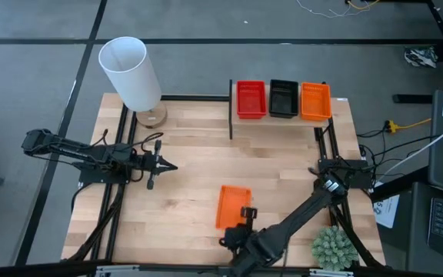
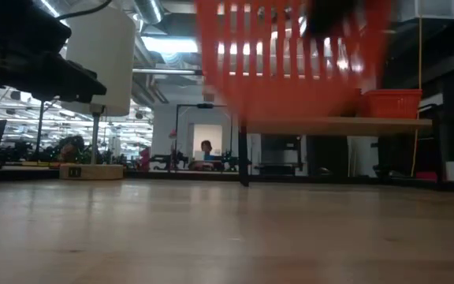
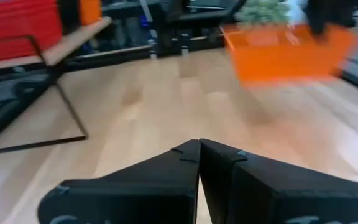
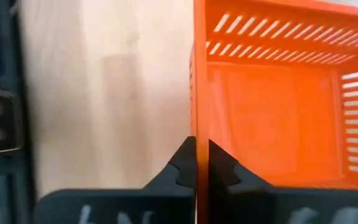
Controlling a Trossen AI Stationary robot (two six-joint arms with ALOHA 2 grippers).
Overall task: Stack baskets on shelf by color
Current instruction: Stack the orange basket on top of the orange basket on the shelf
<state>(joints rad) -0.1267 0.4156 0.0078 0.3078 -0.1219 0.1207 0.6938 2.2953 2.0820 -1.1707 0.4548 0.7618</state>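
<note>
An orange mesh basket (image 1: 232, 205) hangs over the table's near middle, shut in my right gripper (image 1: 244, 216). In the low view the basket (image 2: 290, 55) is blurred and well above the tabletop. The shelf (image 1: 337, 108) stands at the far edge, its board (image 2: 337, 125) on black uprights. On it sit a red basket (image 1: 251, 100), a black basket (image 1: 284, 98) and an orange basket (image 1: 315, 101), side by side. My left gripper (image 1: 168, 166) waits shut over the table's left middle, touching nothing; its wrist view shows the fingertips (image 3: 199, 144) together. My right gripper (image 4: 202, 144) pinches a side wall (image 4: 201, 112) of the orange basket near its near right corner. One finger (image 4: 219, 165) is inside the basket and one (image 4: 184, 163) outside. The arm reaches in from the table's near right. The basket is lifted clear, its open side facing up.
A white lamp shade (image 1: 131, 73) on a round wooden base (image 1: 151, 116) stands at the far left. A spiky green plant (image 1: 333, 248) sits at the near right corner. Black frame rails (image 1: 118, 200) cross the left side. A person (image 2: 206, 147) sits far behind the table.
</note>
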